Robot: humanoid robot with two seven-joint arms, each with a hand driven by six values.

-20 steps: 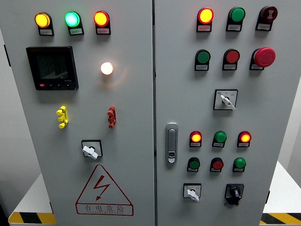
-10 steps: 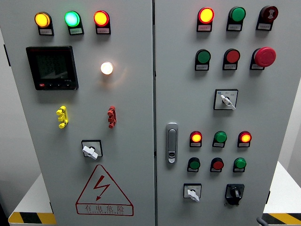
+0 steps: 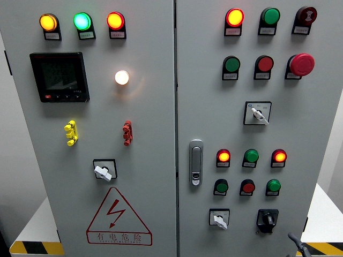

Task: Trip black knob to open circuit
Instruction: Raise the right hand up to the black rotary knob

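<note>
The black knob [image 3: 267, 219] sits at the lower right of the grey cabinet's right door [image 3: 316, 123], its handle pointing roughly straight down. A thin dark piece of my right hand [image 3: 296, 242] pokes into the head view at the bottom edge, below and to the right of the knob and apart from it. Too little of the hand shows to tell its state. My left hand is out of the picture.
A white selector switch [image 3: 219, 218] is left of the black knob, with another [image 3: 258, 113] higher up and a third [image 3: 103, 171] on the left door. Lit lamps, push buttons and a red emergency stop [image 3: 301, 64] fill the panel. A door handle [image 3: 195, 162] sits mid-panel.
A part of my right hand has risen into view at the bottom right corner, showing more than half a second ago. The panel is unchanged.
</note>
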